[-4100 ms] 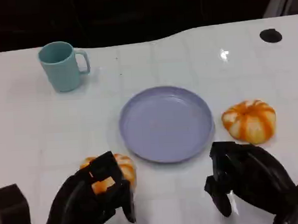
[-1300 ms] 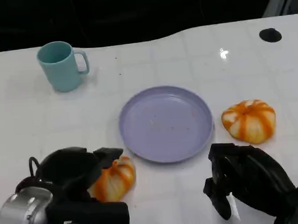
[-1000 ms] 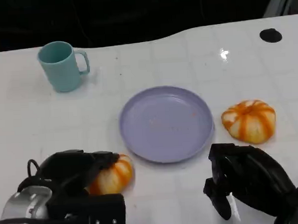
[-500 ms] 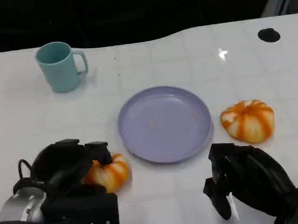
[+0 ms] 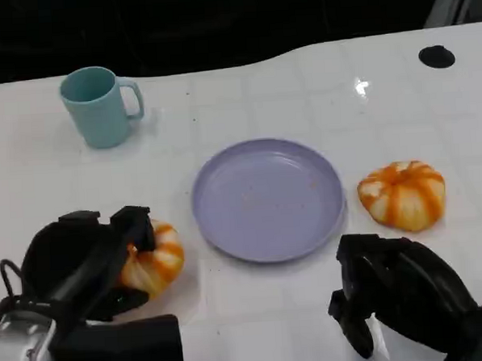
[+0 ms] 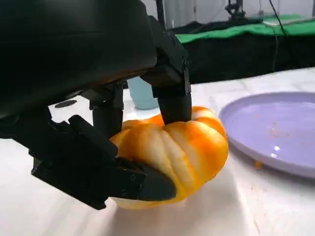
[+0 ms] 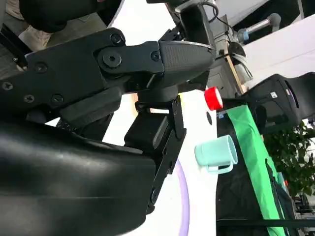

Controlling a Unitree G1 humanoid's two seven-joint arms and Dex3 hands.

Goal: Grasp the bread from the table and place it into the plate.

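Note:
An orange-and-white striped bread [image 5: 154,260] sits low over the white table, left of the lilac plate [image 5: 268,199]. My left hand [image 5: 82,255] grips it. In the left wrist view black fingers [image 6: 173,101] press on the top of the bread [image 6: 177,147] and another wraps under its side, with the plate [image 6: 275,129] close beyond. A second striped bread [image 5: 403,194] lies free on the table right of the plate. My right hand [image 5: 399,292] hovers near the front edge, below that second bread, holding nothing, fingers loosely apart.
A teal mug [image 5: 99,105] stands at the back left; the right wrist view shows the mug [image 7: 216,153] too. A dark round hole [image 5: 436,55] marks the table's far right. The table's curved back edge meets a dark background.
My left hand has closed around the near-left bread and carried it leftward and a little farther from me. The right hand, plate and second bread have stayed put.

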